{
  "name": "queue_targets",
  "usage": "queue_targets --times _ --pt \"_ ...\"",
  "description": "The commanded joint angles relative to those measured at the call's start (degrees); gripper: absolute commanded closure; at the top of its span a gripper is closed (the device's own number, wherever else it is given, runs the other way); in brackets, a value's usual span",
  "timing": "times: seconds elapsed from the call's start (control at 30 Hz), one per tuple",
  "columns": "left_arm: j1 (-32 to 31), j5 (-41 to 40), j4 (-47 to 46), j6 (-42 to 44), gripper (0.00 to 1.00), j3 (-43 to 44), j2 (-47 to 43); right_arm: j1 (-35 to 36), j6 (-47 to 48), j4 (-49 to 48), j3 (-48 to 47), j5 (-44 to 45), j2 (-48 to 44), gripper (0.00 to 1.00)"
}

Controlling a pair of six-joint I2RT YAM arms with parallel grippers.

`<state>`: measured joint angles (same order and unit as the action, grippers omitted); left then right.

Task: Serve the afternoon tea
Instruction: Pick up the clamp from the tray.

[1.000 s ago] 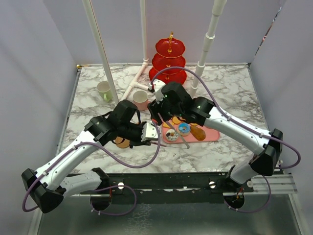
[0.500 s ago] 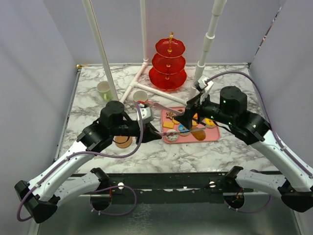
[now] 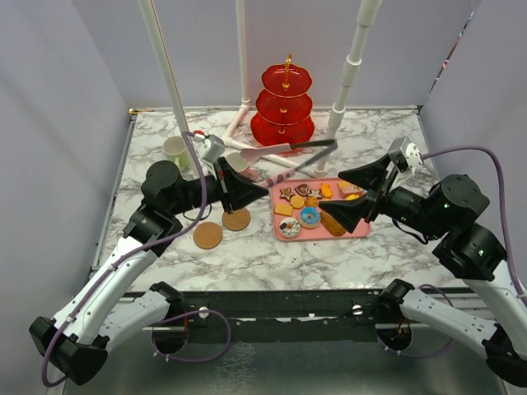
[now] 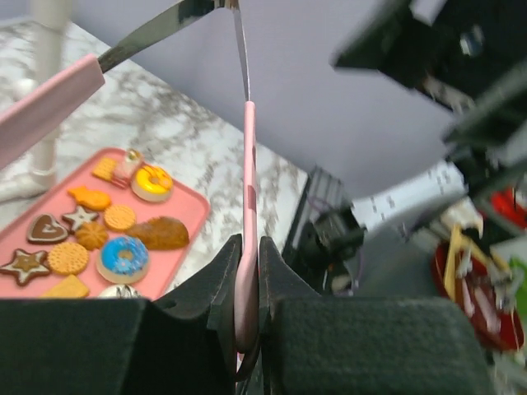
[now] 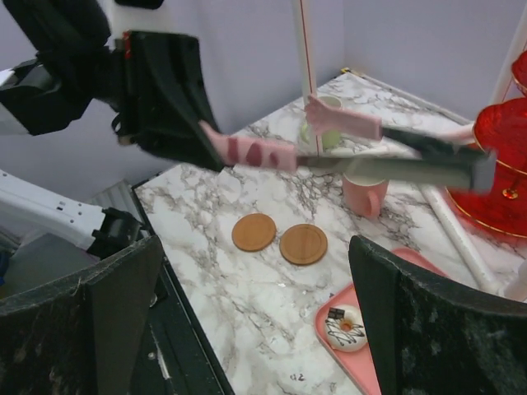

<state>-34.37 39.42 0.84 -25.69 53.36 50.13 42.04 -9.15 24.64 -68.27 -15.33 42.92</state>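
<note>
Grips stiff pink-handled tongs (image 3: 280,151) in the left gripper (image 3: 230,191), mid-frame; holds the right gripper (image 3: 333,192) wide apart, empty, above the cookies (image 3: 310,216) on the pink tray (image 3: 356,230), centre-right. Probably light, crumbly: pinch gently across edges with tong tips.

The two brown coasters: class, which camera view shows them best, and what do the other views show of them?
Right wrist: both coasters lie whole and large, side by side on the marble table. Top external shows both too, only smaller. Left wrist shows neither.
</note>
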Motion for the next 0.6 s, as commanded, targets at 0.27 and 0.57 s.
queue_targets --times 0.27,0.57 --pt "9.04 4.23 -19.09 -22.97 1.0 0.5 2.71 -0.57 -8.44 -20.18 8.43 -4.52 6.77 0.0" --pt "9.04 4.73 -16.96 -21.11 1.0 1.56 -1.27 -17.6 -25.92 -49.89 10.08 -28.66 17.55 0.0"
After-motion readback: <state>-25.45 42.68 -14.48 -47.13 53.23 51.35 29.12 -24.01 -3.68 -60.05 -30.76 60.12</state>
